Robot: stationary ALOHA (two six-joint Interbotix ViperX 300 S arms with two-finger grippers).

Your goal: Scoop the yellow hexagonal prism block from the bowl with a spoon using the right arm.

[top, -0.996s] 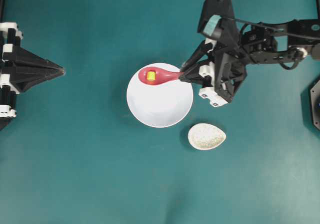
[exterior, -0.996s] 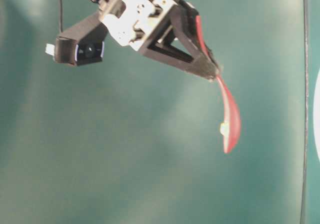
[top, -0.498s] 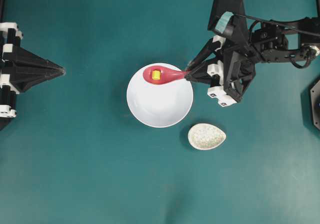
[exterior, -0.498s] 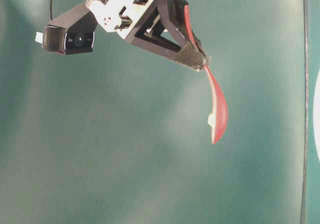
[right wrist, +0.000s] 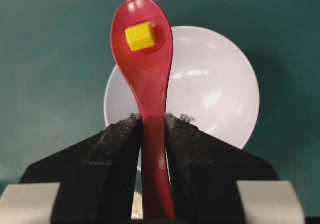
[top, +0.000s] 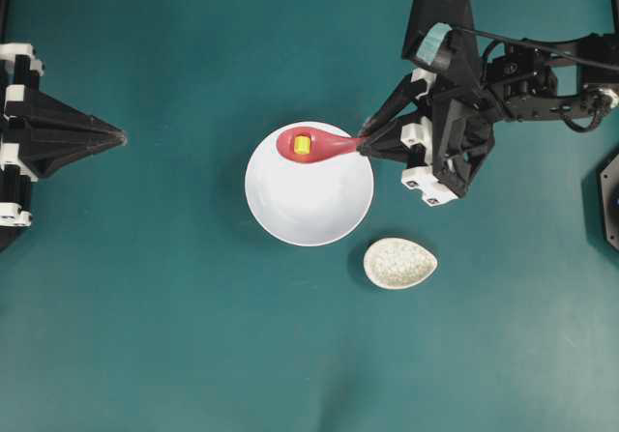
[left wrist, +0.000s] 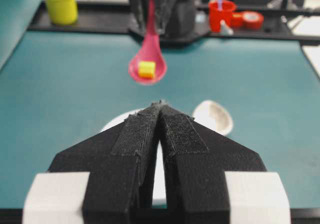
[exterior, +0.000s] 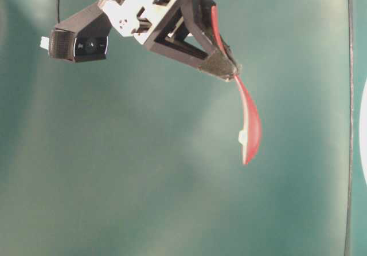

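Note:
My right gripper (top: 366, 146) (right wrist: 152, 120) is shut on the handle of the pink-red spoon (top: 319, 146) (right wrist: 145, 58), which it holds level in the air above the far rim of the white bowl (top: 309, 205) (right wrist: 215, 83). The yellow hexagonal prism block (top: 303, 145) (right wrist: 140, 35) (left wrist: 146, 69) lies in the spoon's scoop. The bowl looks empty below it. In the table-level view the spoon (exterior: 250, 127) hangs from the gripper (exterior: 229, 73) with the block (exterior: 243, 137) pale at its edge. My left gripper (top: 122, 139) (left wrist: 160, 103) rests shut at the far left, empty.
A small speckled egg-shaped spoon rest (top: 399, 263) (left wrist: 214, 115) sits on the teal mat just right of the bowl's near side. At the table's far edge stand a yellow tub (left wrist: 61, 2) and a red cup (left wrist: 222, 13).
Over the last second the right gripper lifted and drew slightly right with the spoon and block; since half a second ago nothing has moved.

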